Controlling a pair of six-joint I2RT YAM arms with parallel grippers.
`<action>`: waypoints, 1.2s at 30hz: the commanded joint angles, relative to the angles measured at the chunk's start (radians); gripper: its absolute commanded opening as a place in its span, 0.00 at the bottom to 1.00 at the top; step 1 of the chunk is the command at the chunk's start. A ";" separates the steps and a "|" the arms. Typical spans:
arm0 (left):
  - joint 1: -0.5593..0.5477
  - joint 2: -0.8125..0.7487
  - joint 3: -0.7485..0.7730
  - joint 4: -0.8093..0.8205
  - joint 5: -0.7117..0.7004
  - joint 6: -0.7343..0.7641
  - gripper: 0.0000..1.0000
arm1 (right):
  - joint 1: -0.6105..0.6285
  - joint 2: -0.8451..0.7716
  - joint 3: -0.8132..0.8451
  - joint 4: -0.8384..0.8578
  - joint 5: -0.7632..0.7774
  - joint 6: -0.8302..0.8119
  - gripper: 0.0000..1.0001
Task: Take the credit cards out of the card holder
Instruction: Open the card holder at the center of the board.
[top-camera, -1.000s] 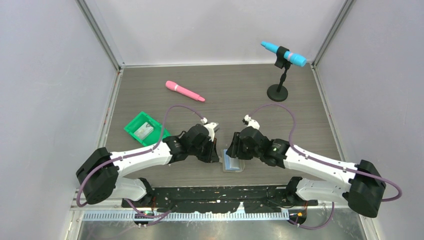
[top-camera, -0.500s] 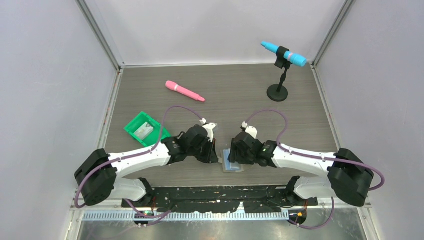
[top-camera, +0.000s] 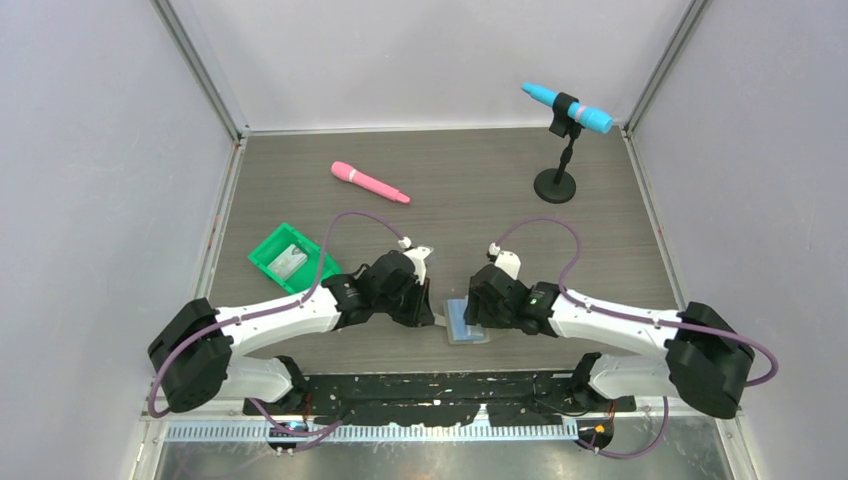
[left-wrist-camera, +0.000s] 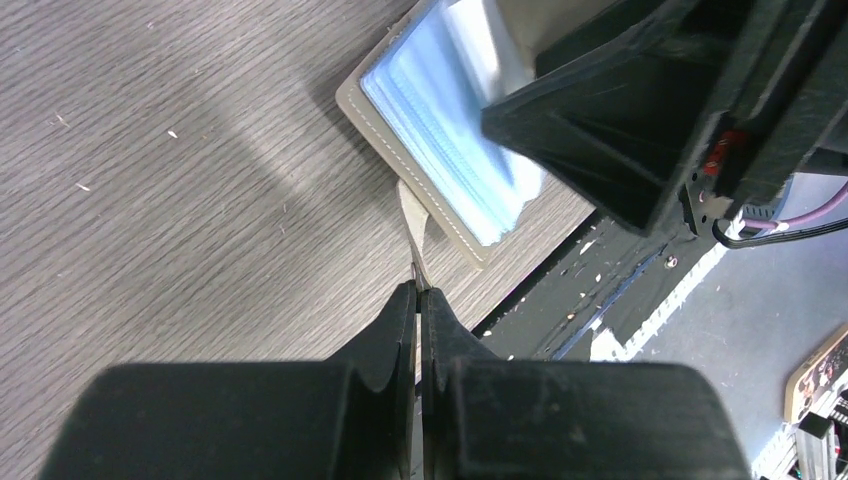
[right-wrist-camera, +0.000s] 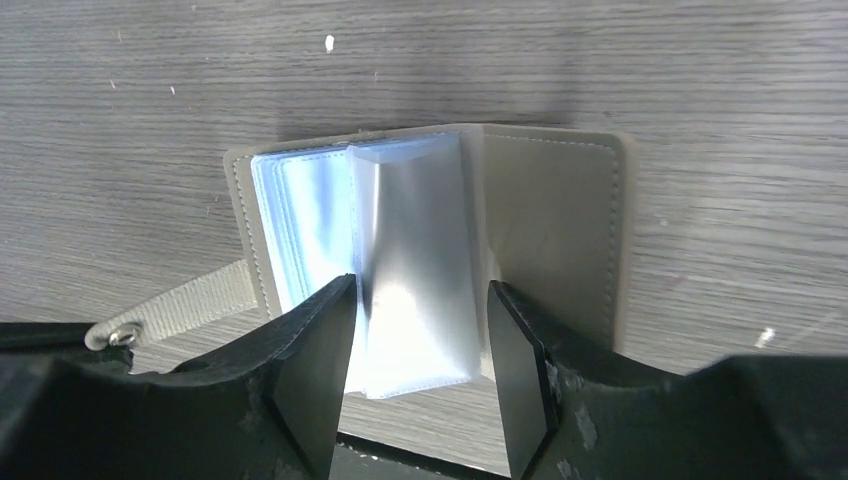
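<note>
Grip of left gripper (left-wrist-camera: 418, 300): clamped fully shut on the thin beige strap (left-wrist-camera: 412, 215), lower centre of the left wrist view. Right gripper (right-wrist-camera: 420, 345): spread wide, straddling one raised translucent pocket leaf (right-wrist-camera: 412, 250) at centre frame, holding nothing; contact with the leaf impossible to tell. Outward from there: card holder (right-wrist-camera: 550, 230) lying open on the wooden table (top-camera: 470, 190), bottom centre of the overhead view. One of the credit cards (top-camera: 290, 260) already in the green tray (top-camera: 268, 244), left of centre. Risks, as judged: closing on pocket plastic rather than a card, so dragging the whole holder; strap slipping from so thin a pinch, losing the anchor; holder sliding off the near table edge.
</note>
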 joint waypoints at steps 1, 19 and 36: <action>0.004 -0.048 -0.003 -0.003 -0.027 0.028 0.00 | 0.002 -0.088 0.008 -0.112 0.105 -0.029 0.57; 0.004 -0.026 0.018 0.000 0.021 0.009 0.00 | -0.016 -0.214 -0.071 -0.237 0.179 0.030 0.52; 0.004 -0.016 0.038 -0.008 0.034 -0.003 0.00 | -0.018 -0.140 -0.119 -0.184 0.200 0.076 0.36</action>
